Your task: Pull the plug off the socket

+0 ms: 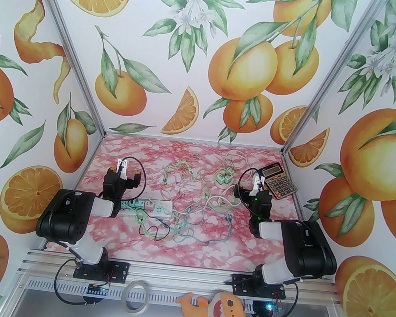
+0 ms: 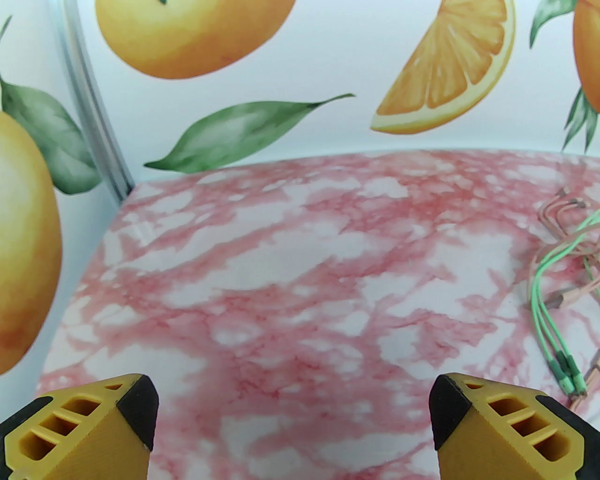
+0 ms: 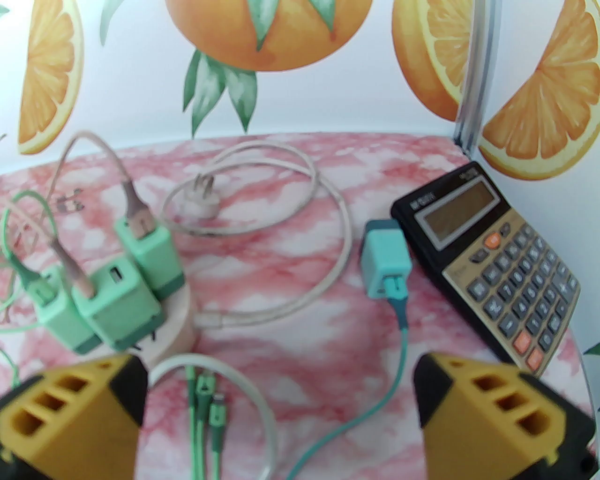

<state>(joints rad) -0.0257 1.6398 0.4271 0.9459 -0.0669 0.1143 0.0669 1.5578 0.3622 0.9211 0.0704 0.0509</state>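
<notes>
A white power strip [image 1: 160, 208] lies at the table's left centre with green plugs [image 1: 138, 203] seated in its left part. Further back right, three light-green charger plugs [image 3: 119, 300] stand in a round cream socket [image 3: 180, 323], each near a pink or green cable. A teal charger plug [image 3: 385, 265] lies loose beside the calculator. My left gripper [image 1: 128, 173] [image 2: 293, 408] hovers open over bare table, behind the strip. Near the round socket, my right gripper [image 1: 250, 187] [image 3: 279, 389] is open with nothing between its fingers.
A black calculator [image 1: 279, 181] [image 3: 492, 262] rests at the back right corner. A loose white plug [image 3: 201, 201] with its coiled cord lies behind the socket. Tangled green, pink and white cables [image 1: 185, 219] cover the middle. Side walls stand close on both sides.
</notes>
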